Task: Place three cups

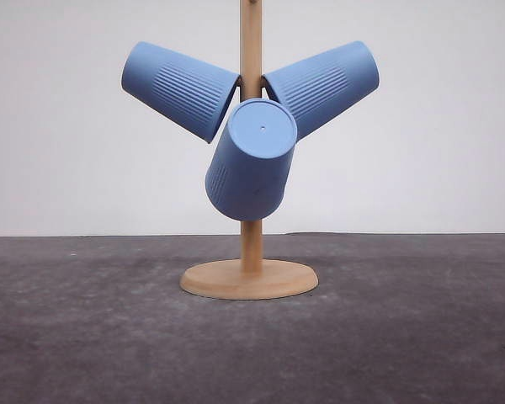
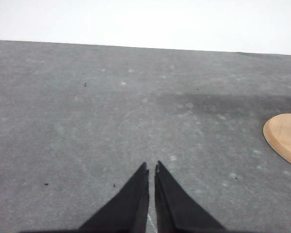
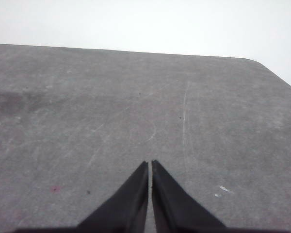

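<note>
While all three cups point(image 1: 251, 160) hang on the stand point(image 1: 249, 279) mid-bench point(image 1: 421, 337), left claw point(image 2: 151, 167) and right claw point(image 3: 150, 164) sit closed, empty, well apart from them. Judged done; retreating low and clear avoids knocking the stand.

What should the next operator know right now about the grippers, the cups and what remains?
Left gripper: jaws shut, empty, low over the grey table.
Right gripper: jaws shut, empty, over the table.
Three light-blue ribbed plastic cups hang on the wooden peg stand: left cup, right cup, front cup, its base facing the camera.
Done: all three cups hung on the stand.
Left: no cups remain to be placed.
</note>
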Controlling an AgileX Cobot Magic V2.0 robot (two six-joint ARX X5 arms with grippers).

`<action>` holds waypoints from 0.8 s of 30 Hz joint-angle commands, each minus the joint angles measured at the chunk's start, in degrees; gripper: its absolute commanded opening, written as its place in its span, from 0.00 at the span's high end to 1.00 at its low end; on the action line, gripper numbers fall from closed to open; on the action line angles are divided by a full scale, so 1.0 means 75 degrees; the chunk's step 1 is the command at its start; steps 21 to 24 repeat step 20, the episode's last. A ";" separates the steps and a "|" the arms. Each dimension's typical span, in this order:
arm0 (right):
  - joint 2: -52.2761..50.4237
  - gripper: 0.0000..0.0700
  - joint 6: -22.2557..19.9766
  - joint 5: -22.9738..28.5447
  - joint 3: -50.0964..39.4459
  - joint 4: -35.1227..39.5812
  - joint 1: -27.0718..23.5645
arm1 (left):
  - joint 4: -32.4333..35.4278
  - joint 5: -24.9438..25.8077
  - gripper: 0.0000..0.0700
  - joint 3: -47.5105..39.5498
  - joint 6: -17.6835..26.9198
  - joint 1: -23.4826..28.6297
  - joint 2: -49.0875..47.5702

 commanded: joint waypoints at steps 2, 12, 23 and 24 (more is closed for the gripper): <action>0.0009 0.99 0.0082 0.0003 -0.0029 0.0087 -0.0009 | -0.0020 -0.0020 1.00 -0.0108 0.0041 -0.0006 -0.0015; 0.0009 0.99 0.0082 0.0003 -0.0029 0.0087 -0.0009 | -0.0020 -0.0022 1.00 -0.0108 0.0041 -0.0006 -0.0015; 0.0009 0.99 0.0082 0.0003 -0.0029 0.0087 -0.0009 | -0.0020 -0.0020 1.00 -0.0108 0.0041 -0.0006 -0.0015; 0.0009 0.99 0.0082 0.0003 -0.0029 0.0087 -0.0009 | -0.0020 -0.0020 1.00 -0.0108 0.0041 -0.0006 -0.0015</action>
